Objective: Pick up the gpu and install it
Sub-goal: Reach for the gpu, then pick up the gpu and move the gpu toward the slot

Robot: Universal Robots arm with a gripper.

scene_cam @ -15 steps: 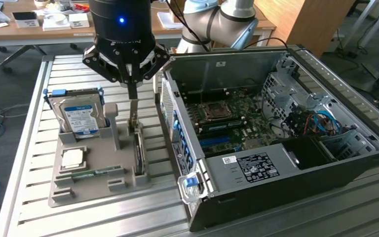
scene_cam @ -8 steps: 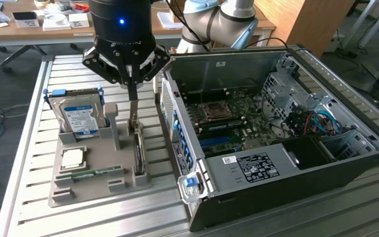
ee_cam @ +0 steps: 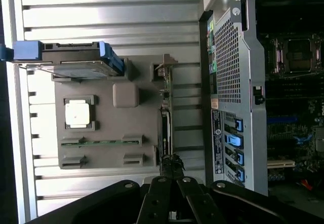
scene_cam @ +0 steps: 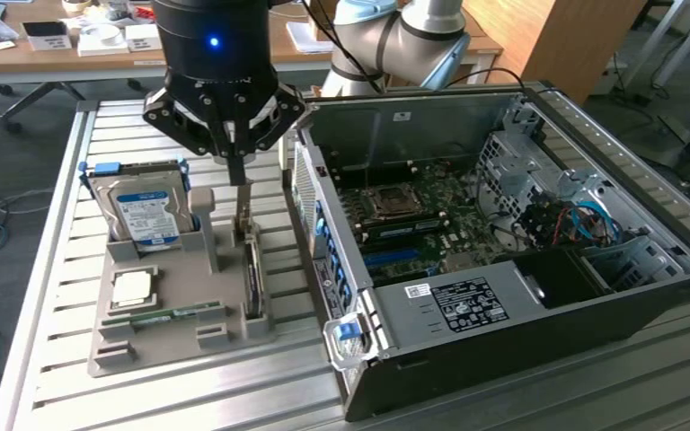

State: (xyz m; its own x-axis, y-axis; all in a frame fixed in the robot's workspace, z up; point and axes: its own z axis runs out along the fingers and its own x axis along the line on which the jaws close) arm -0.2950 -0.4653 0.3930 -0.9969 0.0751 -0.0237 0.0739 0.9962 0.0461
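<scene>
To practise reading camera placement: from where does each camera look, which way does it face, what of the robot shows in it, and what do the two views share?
Exterior view: off the arm and raised, looking down across the slatted table toward the open computer case on the exterior view's right; the arm and gripper show.
Wrist view: on the wrist, looking down past the shut gripper at the grey parts holder.
Shared: the gpu standing on edge, the hard drive, the case.
</scene>
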